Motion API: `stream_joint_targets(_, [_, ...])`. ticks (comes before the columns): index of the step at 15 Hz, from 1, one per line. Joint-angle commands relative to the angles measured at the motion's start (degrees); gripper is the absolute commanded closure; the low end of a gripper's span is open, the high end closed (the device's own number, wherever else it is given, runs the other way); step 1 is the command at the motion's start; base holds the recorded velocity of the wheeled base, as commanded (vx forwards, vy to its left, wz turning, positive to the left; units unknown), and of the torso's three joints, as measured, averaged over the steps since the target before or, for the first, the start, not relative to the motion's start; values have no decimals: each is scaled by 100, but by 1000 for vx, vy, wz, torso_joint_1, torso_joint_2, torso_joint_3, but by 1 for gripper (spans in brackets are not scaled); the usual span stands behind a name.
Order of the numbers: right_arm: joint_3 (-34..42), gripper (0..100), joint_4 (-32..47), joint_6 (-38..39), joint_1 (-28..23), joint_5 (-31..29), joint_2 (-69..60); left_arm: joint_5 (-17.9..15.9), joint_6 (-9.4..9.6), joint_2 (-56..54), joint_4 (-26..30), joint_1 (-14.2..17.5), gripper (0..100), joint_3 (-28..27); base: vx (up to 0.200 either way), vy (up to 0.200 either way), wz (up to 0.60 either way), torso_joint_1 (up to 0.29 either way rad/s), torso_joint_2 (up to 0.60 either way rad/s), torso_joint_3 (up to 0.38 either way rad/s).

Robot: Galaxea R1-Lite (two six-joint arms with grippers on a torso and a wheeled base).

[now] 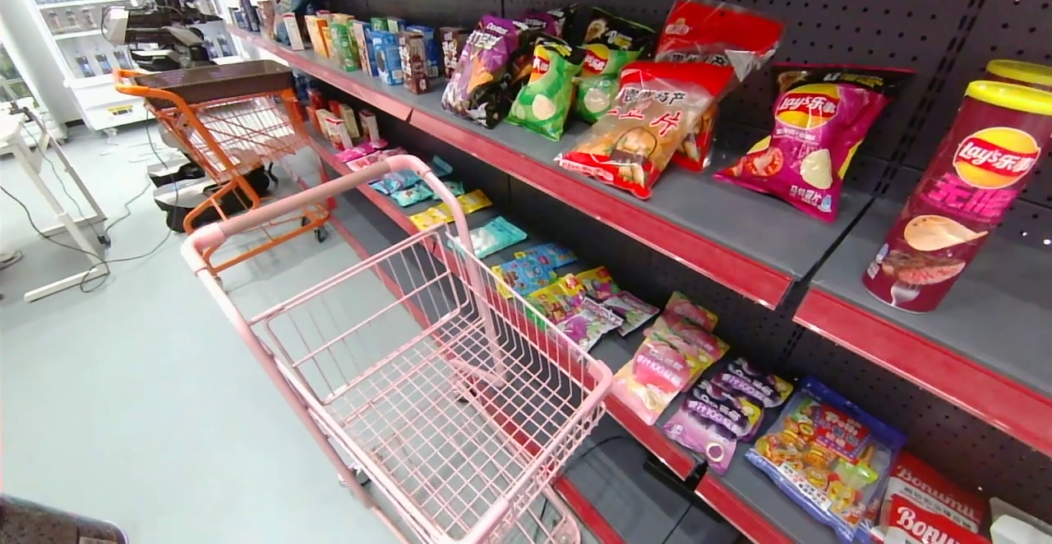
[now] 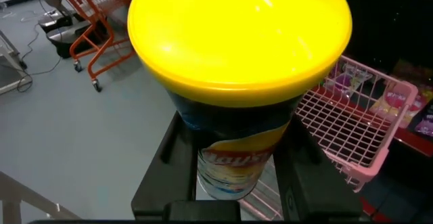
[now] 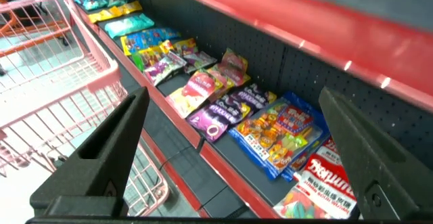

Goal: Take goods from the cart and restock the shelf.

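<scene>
My left gripper (image 2: 233,163) is shut on a blue chip can (image 2: 237,139) with a yellow lid (image 2: 240,31), held above the floor next to the pink cart (image 2: 352,126). My right gripper (image 3: 243,156) is open with nothing between its fingers, hanging beside the lower shelf (image 3: 203,149) over candy bags (image 3: 277,132). The pink cart (image 1: 427,363) stands close against the shelf, and its basket looks bare. On the upper shelf (image 1: 715,223) stand a maroon chip can (image 1: 957,199) and several chip bags (image 1: 649,129).
An orange cart (image 1: 234,137) stands farther down the aisle by another robot base (image 1: 160,34). The lower shelf holds candy and snack packets (image 1: 690,363). Open grey floor (image 1: 123,380) lies left of the pink cart. White table legs (image 1: 57,215) and cables sit at far left.
</scene>
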Motion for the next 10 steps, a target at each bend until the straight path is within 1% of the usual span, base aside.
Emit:
stream_joint_targets(1, [1,0,1,-2,1,1,-2,8,-1,17,-1,-2,100,4,0,0,0,212,-574,-364])
stream_joint_targets(5, [1,0,1,7,1,1,-2,0,16,8,-1,-2,100,-5,0,0,0,233,-596,-359])
stream_joint_targets(8, [1,0,1,7,1,1,-2,0,25,-36,-1,-2,100,-23,0,0,0,183,-434,-255])
stream_joint_targets(9, [1,0,1,7,1,10,-2,0,52,-45,-1,-2,100,-40,0,0,0,173,-398,-222])
stream_joint_targets(10, [1,0,1,7,1,28,-2,0,175,-80,-1,-2,100,-49,0,0,0,168,-378,-227])
